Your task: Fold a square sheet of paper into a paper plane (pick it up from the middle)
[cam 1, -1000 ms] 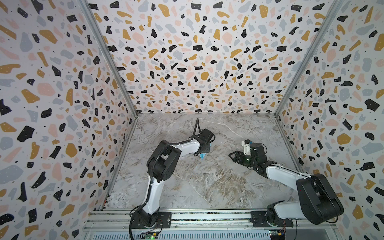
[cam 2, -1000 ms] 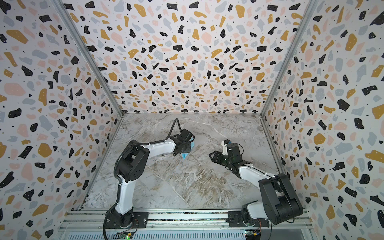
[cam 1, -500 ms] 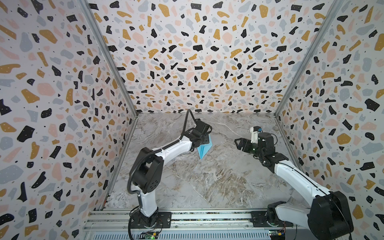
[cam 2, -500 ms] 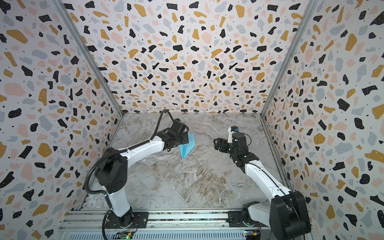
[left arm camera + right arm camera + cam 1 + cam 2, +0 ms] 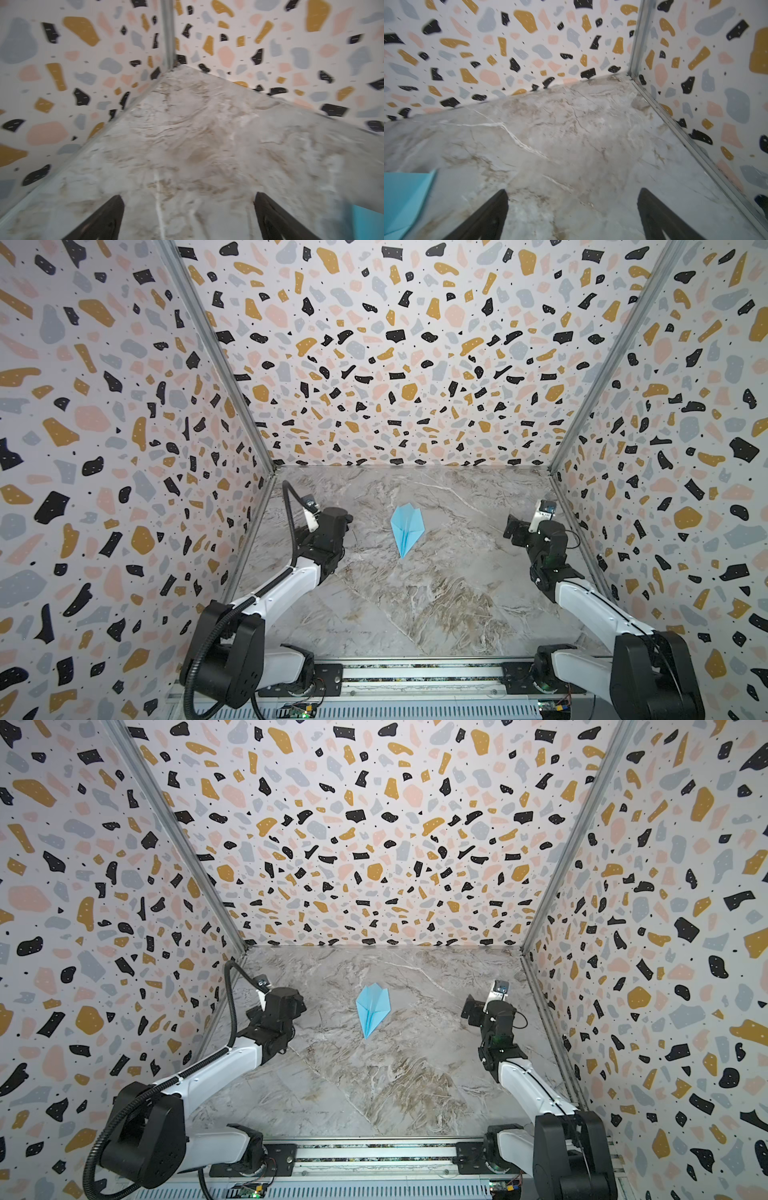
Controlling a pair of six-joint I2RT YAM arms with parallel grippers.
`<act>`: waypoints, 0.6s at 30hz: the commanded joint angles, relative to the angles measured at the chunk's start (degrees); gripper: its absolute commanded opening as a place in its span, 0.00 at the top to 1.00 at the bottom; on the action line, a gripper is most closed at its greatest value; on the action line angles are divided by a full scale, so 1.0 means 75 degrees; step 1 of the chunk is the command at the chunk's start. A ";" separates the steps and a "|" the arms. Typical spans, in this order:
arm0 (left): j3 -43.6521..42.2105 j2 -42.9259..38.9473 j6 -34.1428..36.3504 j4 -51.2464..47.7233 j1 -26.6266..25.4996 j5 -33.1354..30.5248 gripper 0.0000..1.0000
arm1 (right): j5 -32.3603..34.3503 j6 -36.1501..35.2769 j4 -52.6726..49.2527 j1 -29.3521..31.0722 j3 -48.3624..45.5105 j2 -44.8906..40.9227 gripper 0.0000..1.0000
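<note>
The square sheet of paper shows only as the folded light blue paper plane point(image 5: 407, 529) point(image 5: 372, 1009). It lies free on the marble table in the middle, nose toward the front. My left gripper point(image 5: 341, 523) point(image 5: 296, 1003) stands well to its left, open and empty. My right gripper point(image 5: 512, 529) point(image 5: 469, 1011) stands well to its right, also open and empty. In the left wrist view the left gripper point(image 5: 188, 197) spans bare marble, with a corner of the plane point(image 5: 367, 220) at the frame edge. In the right wrist view the right gripper point(image 5: 572, 191) spans bare marble beside the plane point(image 5: 402, 199).
Terrazzo-patterned walls point(image 5: 386, 364) close the marble table point(image 5: 415, 605) on three sides. Metal corner posts point(image 5: 557, 464) stand at the back corners. The arms' base rail point(image 5: 415, 676) runs along the front edge.
The left gripper has let go of the plane and drawn back to the left. The right gripper has drawn back to the right. Both jaws have opened wide. The plane now lies on the table.
</note>
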 commanded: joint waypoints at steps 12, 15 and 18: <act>-0.2164 0.0395 0.3026 0.5153 0.1292 0.1931 0.00 | -0.1194 -0.1370 0.4204 -0.0282 -0.1470 0.1214 0.01; -0.2569 0.0404 0.3529 0.5658 0.1304 0.1790 0.00 | -0.1297 -0.1443 0.4433 -0.0302 -0.1459 0.1387 0.01; -0.2919 0.0247 0.3636 0.6376 0.1487 0.2005 0.00 | -0.1399 -0.1468 0.4802 -0.0323 -0.1512 0.1709 0.01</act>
